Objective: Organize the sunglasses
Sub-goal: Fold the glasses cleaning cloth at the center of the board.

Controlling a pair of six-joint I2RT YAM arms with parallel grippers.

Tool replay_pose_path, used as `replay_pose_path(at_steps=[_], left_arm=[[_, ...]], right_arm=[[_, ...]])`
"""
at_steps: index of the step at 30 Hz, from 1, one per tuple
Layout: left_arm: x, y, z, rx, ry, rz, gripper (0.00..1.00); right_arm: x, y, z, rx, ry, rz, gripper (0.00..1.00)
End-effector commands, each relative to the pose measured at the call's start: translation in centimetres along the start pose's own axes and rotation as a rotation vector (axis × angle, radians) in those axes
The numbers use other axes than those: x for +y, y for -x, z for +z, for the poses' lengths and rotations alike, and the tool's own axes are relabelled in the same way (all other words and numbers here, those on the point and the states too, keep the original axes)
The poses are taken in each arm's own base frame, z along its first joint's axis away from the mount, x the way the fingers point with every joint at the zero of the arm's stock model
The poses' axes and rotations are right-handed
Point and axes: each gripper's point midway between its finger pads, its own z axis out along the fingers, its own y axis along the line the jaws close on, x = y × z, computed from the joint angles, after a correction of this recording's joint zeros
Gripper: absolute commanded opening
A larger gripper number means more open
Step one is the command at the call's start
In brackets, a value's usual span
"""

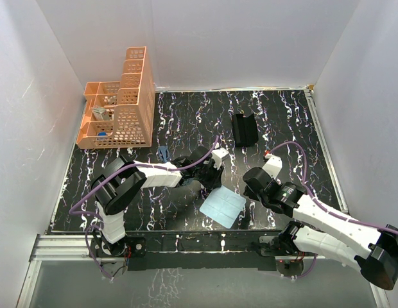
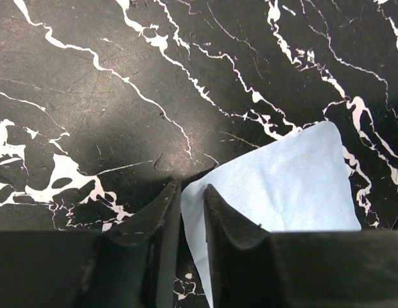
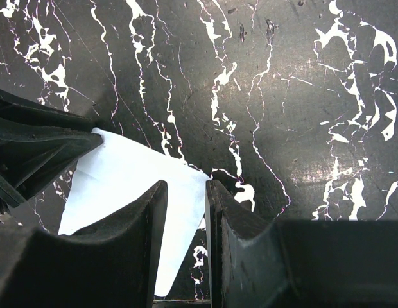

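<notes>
- Left fingers [image 2: 207,196], nearly closed, straddle a corner of the light blue cloth [image 2: 282,186]; nothing seems pinched yet.
- Close fully on the corner only, low against the desk [image 2: 90,96].
- Left arm [image 1: 160,172] reaches forward, wrist bent down; right fingers [image 3: 213,192] hover narrowly open, empty.
- Sunglasses [image 1: 164,153] lie by the orange basket [image 1: 122,109].

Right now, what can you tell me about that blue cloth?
The cloth is a small, pale blue square of thin, soft-looking fabric. It lies flat and unfolded on the black marbled table, turned a little askew, near the front between the two arms. The left gripper is at one corner, its narrowly parted fingers on either side of the edge. The right gripper is above another part of it. Nothing lies on it.
</notes>
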Motion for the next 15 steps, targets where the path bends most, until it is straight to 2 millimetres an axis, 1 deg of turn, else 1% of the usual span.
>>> replay_pose_path(at_steps=[1,2,3,4,5,8,11,15], left_arm=[[-0.4,-0.8,-1.0,0.045,-0.001,0.001,0.16],[-0.4,-0.7,-1.0,0.045,0.002,0.0,0.12],[-0.3,-0.7,-1.0,0.047,0.007,0.0,0.05],[-0.2,-0.7,-0.9,0.048,0.012,0.0,0.02],[-0.2,-0.7,-0.9,0.048,0.017,0.0,0.01],[0.3,-0.5,-0.9,0.043,0.041,-0.002,0.0],[0.4,-0.4,-0.9,0.033,0.05,-0.005,0.0],[0.5,-0.4,-0.9,0.025,0.059,-0.011,0.0]], right_arm=[[0.6,1.0,-0.3,-0.034,0.015,0.025,0.29],[0.6,1.0,-0.3,-0.033,0.015,0.026,0.29],[0.7,0.9,-0.3,-0.031,0.016,0.025,0.29],[0.7,0.8,-0.3,-0.029,0.016,0.025,0.28],[0.7,0.8,-0.3,-0.027,0.016,0.025,0.27],[0.4,0.5,-0.3,-0.017,0.003,0.025,0.25],[0.0,0.0,-0.1,0.002,-0.022,0.018,0.25],[0.0,-0.7,0.3,0.03,-0.035,0.014,0.25]])
